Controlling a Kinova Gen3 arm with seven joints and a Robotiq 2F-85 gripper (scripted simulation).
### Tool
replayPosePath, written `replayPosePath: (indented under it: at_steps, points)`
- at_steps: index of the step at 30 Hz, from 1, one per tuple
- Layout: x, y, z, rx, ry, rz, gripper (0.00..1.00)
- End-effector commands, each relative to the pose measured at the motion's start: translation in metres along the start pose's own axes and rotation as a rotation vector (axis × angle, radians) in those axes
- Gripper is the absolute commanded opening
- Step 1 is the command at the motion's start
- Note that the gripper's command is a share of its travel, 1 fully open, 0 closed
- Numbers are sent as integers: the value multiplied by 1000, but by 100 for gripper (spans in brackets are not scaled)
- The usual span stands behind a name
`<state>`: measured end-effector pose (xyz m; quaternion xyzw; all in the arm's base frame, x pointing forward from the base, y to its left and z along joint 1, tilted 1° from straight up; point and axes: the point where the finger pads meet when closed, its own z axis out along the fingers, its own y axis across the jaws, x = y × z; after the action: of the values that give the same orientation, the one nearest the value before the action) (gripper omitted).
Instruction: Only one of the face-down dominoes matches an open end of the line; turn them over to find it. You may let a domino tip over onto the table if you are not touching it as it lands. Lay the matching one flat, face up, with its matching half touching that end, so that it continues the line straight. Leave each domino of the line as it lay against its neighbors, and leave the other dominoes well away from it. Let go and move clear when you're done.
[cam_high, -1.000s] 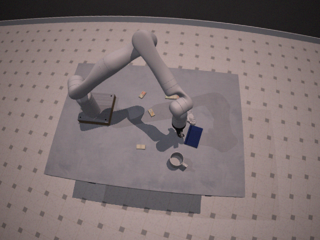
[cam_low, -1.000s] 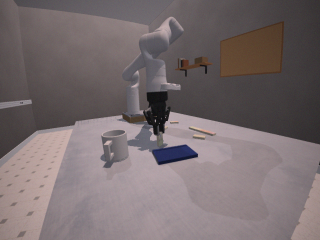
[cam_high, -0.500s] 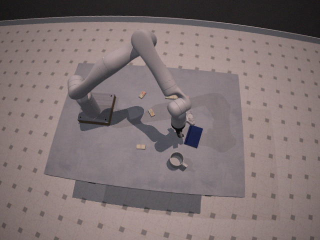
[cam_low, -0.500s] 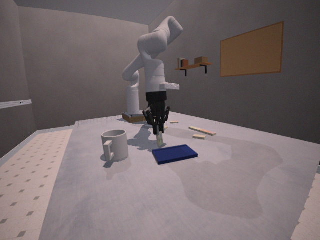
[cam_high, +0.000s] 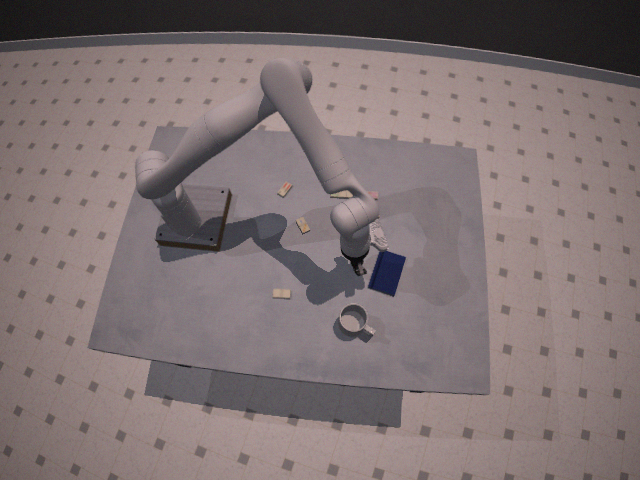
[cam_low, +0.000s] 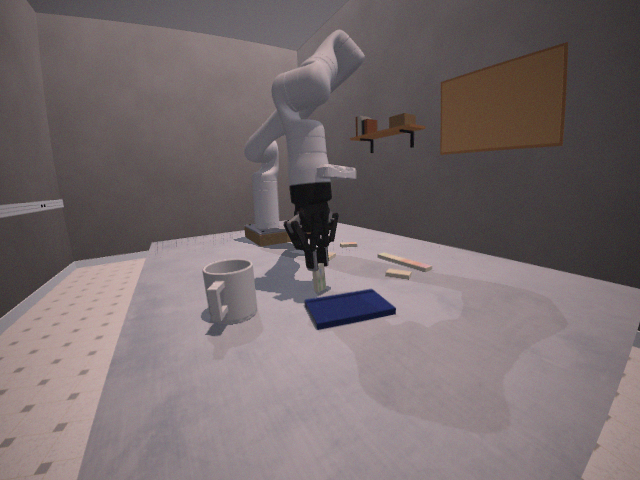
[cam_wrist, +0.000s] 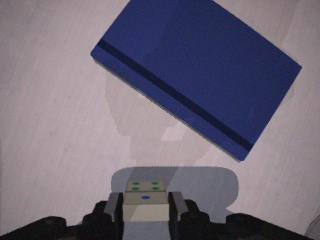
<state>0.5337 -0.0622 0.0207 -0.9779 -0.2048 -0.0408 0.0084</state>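
Note:
My gripper is shut on a cream domino and holds it upright on end, low over the table, just beside the near left corner of the blue book. In the wrist view the domino's face shows several green pips on the far half and one blue pip on the near half. The line of dominoes lies flat farther back, and the arm partly hides it in the top view. Other loose dominoes lie at the back, in the middle and at the front left. One more domino lies close beside the line.
A blue book lies flat just right of the gripper. A white mug stands in front of it. The arm's base is at the back left of the grey table.

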Motion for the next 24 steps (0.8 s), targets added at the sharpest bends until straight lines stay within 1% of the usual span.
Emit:
replayPosePath:
  at_steps: [1,24]
  points:
    - [0,0,-1,-1,10,0,33]
    - [-3,0,-1,-1,57,0,33]
